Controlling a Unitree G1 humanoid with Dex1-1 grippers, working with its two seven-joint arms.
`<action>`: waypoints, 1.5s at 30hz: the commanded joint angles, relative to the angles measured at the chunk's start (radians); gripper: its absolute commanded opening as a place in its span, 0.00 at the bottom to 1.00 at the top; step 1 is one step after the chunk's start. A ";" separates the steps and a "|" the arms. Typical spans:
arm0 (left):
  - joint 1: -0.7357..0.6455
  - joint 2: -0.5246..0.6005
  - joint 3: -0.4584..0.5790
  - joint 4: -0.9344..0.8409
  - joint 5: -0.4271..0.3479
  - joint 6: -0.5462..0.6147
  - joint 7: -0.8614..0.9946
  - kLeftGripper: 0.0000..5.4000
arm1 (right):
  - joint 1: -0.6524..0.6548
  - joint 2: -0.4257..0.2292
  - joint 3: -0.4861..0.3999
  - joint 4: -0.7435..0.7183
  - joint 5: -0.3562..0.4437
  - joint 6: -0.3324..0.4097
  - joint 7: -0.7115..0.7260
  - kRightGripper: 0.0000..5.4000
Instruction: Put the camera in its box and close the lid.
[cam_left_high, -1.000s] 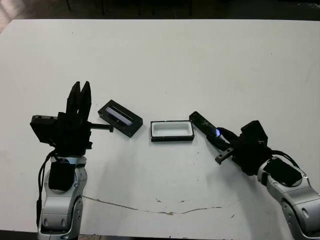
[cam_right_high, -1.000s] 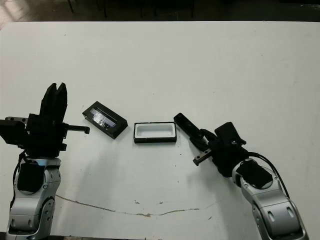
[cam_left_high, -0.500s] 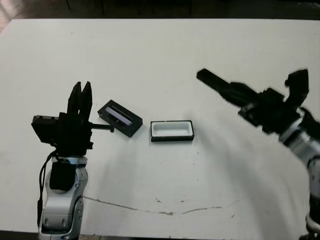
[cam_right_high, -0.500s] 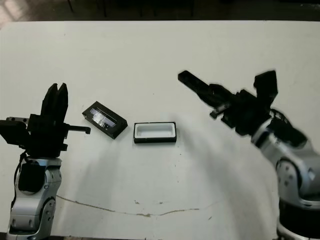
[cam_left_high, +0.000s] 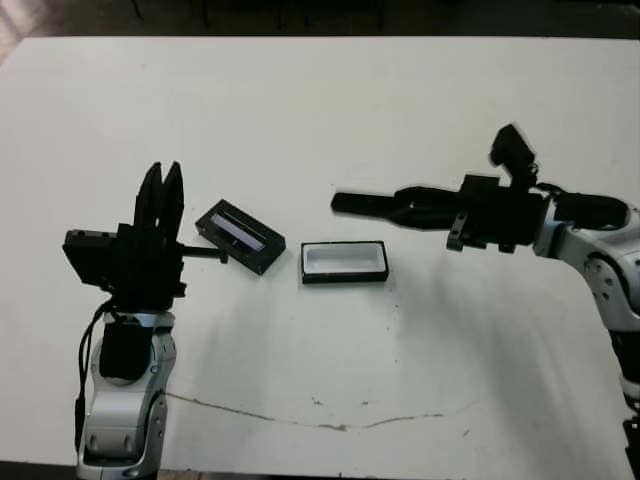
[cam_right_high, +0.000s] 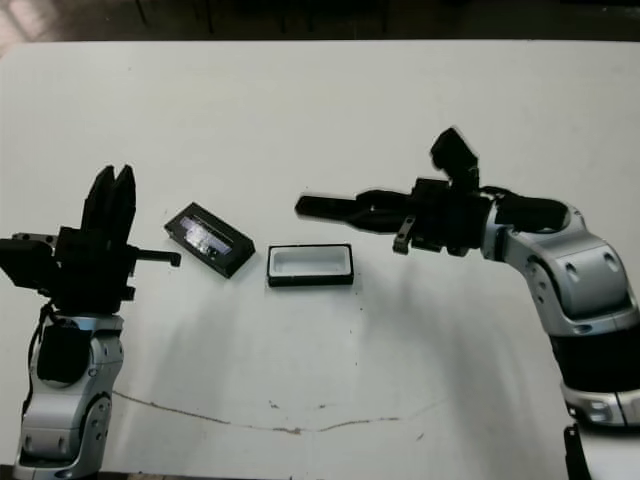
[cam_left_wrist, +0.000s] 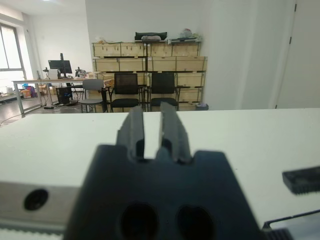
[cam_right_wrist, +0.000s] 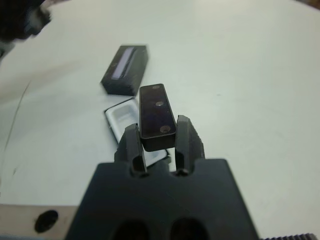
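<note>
The camera (cam_right_wrist: 156, 116) is clamped in the right gripper (cam_right_wrist: 157, 141), held above the empty box (cam_left_high: 344, 261) at frame centre; insertion and the lid (cam_left_high: 239, 235) remain undone.

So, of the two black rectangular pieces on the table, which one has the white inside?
The box, nearer the right gripper, which holds the camera above the table. The lid beside it shows only a pale strip.

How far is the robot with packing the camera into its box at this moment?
Done: the right gripper is shut on the camera, lifted off the table. In hand: the camera hangs above and just beyond the box, not inside. Left: lowering it into the white-lined tray, then fitting the lid, which lies on the table beside the box, near the idle left gripper.
</note>
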 joint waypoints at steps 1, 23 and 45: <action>0.011 0.007 0.001 0.019 0.008 0.010 0.001 0.00 | -0.045 -0.021 0.047 0.055 -0.044 -0.063 0.085 0.00; 0.018 0.003 -0.009 0.025 0.003 0.015 0.002 0.00 | -0.154 0.014 0.083 0.286 -0.096 -0.129 0.341 0.00; 0.021 0.000 -0.014 0.029 0.014 0.014 0.006 0.00 | -0.123 0.028 0.088 0.271 -0.162 -0.206 0.307 0.00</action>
